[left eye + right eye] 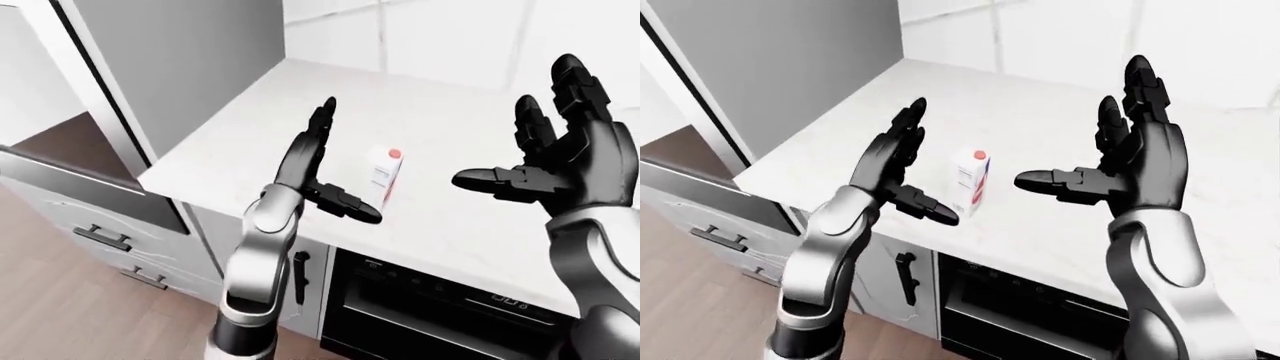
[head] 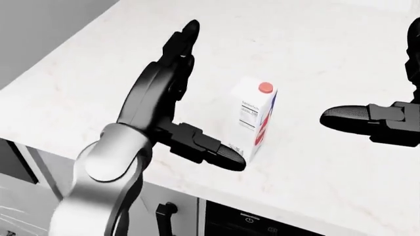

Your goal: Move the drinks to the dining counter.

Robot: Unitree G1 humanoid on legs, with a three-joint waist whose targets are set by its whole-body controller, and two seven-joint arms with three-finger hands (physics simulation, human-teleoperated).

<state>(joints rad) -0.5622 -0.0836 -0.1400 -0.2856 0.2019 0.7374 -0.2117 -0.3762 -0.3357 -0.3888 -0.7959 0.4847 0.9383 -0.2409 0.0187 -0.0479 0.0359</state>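
A white milk carton (image 2: 254,118) with a red cap stands upright on the white marble counter (image 2: 315,59), near its lower edge in the head view. My left hand (image 1: 348,161) is open just left of the carton, fingers stretched upward and the thumb (image 2: 216,153) pointing at the carton's base, very close to it. My right hand (image 1: 1080,124) is open to the right of the carton and well apart from it, with its thumb (image 2: 348,118) aimed back toward the carton. Nothing is held in either hand.
A black oven front (image 1: 440,315) sits under the counter, beside a white cabinet door with a black handle (image 1: 300,277). A tall grey panel (image 1: 190,60) rises at the left, with drawers (image 1: 100,240) and wood floor (image 1: 60,315) below. White tiles back the counter.
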